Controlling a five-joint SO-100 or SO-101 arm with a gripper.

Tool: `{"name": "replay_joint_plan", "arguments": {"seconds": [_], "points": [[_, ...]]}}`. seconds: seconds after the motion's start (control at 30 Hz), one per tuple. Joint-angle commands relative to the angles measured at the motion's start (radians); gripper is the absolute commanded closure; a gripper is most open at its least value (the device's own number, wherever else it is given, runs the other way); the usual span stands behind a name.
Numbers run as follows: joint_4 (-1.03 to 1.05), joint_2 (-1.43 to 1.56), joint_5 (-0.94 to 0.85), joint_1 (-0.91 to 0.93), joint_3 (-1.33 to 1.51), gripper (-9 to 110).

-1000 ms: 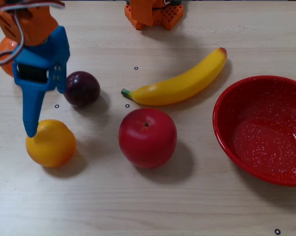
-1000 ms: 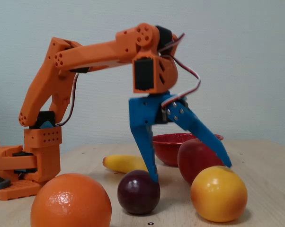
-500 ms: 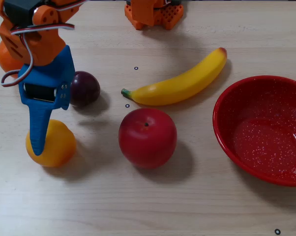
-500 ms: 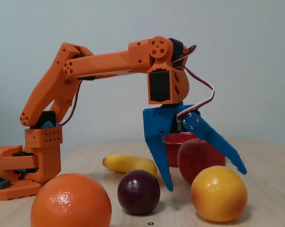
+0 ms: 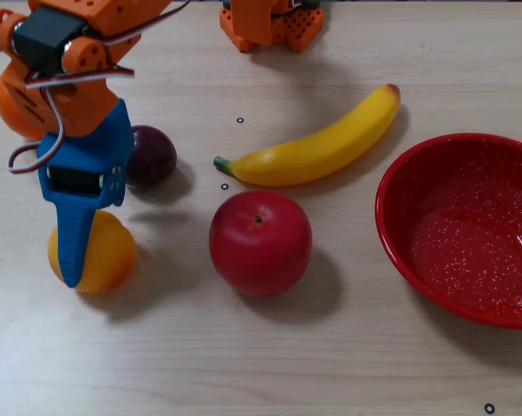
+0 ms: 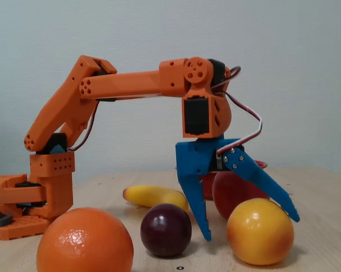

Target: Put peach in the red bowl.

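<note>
Dimpled orange (image 6: 84,241) foremost; blue wedge fingers (image 6: 207,218) spread astride smooth peach (image 6: 259,230).

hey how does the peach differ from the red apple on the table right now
The peach is yellow-orange with a reddish blush; the red apple is deep red. The peach looks slightly smaller. The open gripper straddles the peach, while the apple stands free, nearer the red bowl. Both are round and smooth.
</note>
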Motion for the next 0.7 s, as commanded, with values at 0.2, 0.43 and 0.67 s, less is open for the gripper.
{"name": "replay_joint_plan", "arguments": {"seconds": [0.2, 0.43, 0.67], "points": [[-0.049, 0.031, -0.029, -0.015, -0.095, 54], [-0.057, 0.026, -0.031, -0.021, -0.095, 56], [-0.058, 0.021, -0.032, -0.023, -0.095, 58]]}}
